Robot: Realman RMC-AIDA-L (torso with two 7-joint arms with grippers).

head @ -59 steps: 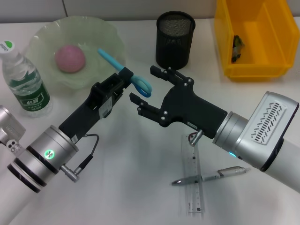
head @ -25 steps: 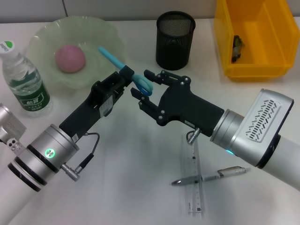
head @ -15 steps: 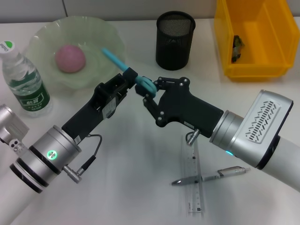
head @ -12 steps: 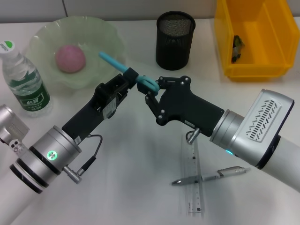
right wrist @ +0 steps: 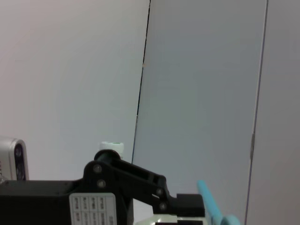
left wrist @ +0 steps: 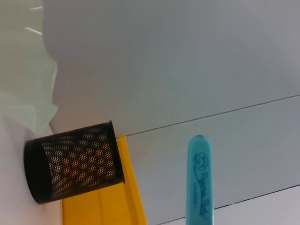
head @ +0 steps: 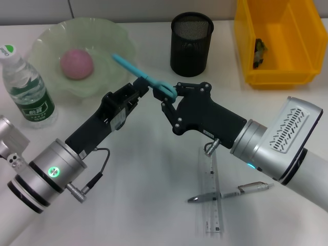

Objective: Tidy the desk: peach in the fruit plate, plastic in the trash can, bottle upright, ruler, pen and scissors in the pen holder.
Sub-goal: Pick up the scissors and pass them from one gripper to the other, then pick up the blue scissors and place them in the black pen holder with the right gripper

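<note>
While both arms reach in over the middle of the tabletop (head: 143, 205), they meet at the scissors (head: 148, 79). The left arm comes up from the lower left, long and slanted, and its left gripper (head: 139, 91) sits at the middle of the scissors with its fingers at the blue blade; I cannot tell if they are pinching it or have let go. The right arm comes in from the lower right, and the right gripper (head: 171, 97) has its fingers clenched on the scissors' blue handle loops. The scissors are up in the air, tilted, with the blade end pointing toward the fruit plate (head: 46, 41) and the handle end toward the right gripper. The left wrist view shows the blue blade (left wrist: 199, 180) sticking out, with the pen holder (left wrist: 75, 161) farther off. The peach (head: 77, 64) lies in the fruit plate at the back left. The bottle (head: 25, 87) stands upright near the left edge, just in front of the plate. The pen holder (head: 191, 43) stands at the back middle, well behind the grippers. The yellow bin (head: 279, 46) is at the back right with a small dark thing inside. The ruler (head: 211, 192) and the pen (head: 230, 193) lie crossed on the tabletop under the right arm.
</note>
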